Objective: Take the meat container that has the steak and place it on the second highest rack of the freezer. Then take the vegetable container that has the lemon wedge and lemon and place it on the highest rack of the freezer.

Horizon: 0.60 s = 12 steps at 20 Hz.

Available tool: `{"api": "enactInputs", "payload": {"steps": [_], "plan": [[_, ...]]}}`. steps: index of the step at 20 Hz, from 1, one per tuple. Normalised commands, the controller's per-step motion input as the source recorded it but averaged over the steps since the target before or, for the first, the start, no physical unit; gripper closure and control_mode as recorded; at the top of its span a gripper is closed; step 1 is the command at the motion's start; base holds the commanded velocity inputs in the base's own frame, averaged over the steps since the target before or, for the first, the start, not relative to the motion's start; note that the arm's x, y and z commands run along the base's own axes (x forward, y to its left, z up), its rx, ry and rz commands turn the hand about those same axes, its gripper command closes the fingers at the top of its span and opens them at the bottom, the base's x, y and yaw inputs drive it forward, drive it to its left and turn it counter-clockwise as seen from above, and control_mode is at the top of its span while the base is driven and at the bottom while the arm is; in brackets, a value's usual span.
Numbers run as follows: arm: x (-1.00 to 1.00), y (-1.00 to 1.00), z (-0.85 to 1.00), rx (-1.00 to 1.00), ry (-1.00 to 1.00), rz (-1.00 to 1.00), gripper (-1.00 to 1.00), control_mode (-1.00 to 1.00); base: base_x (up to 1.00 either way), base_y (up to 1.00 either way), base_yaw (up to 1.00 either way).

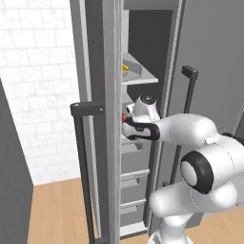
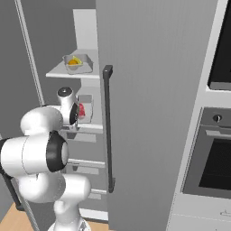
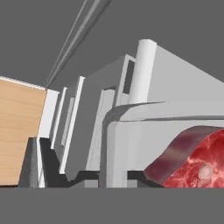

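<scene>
Steak (image 3: 192,159) in its meat container (image 3: 131,144) sat pinched in shut jaws at the second rack (image 2: 90,127); the lemon container (image 2: 77,63) already occupied the highest rack (image 2: 58,72).

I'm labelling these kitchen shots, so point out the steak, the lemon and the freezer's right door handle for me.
steak (image 3: 192,159): hand view, on its red marbled top face.
lemon (image 2: 73,62): right base view, on the orange fruit in the upper container.
door handle (image 2: 108,126): right base view, middle of the dark vertical bar.
</scene>
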Motion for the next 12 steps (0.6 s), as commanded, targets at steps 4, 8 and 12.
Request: {"api": "enactInputs", "payload": {"steps": [4, 8, 12], "plan": [[0.60, 0.00, -0.13, 0.00, 0.00, 0.00, 1.00, -1.00, 0.00, 0.00, 0.00], [0.62, 0.00, -0.14, 0.00, 0.00, 0.00, 1.00, -1.00, 0.00, 0.00, 0.00], [0.62, 0.00, -0.19, -0.02, 0.00, 0.00, 1.00, -1.00, 0.00, 0.00, 0.00]]}}
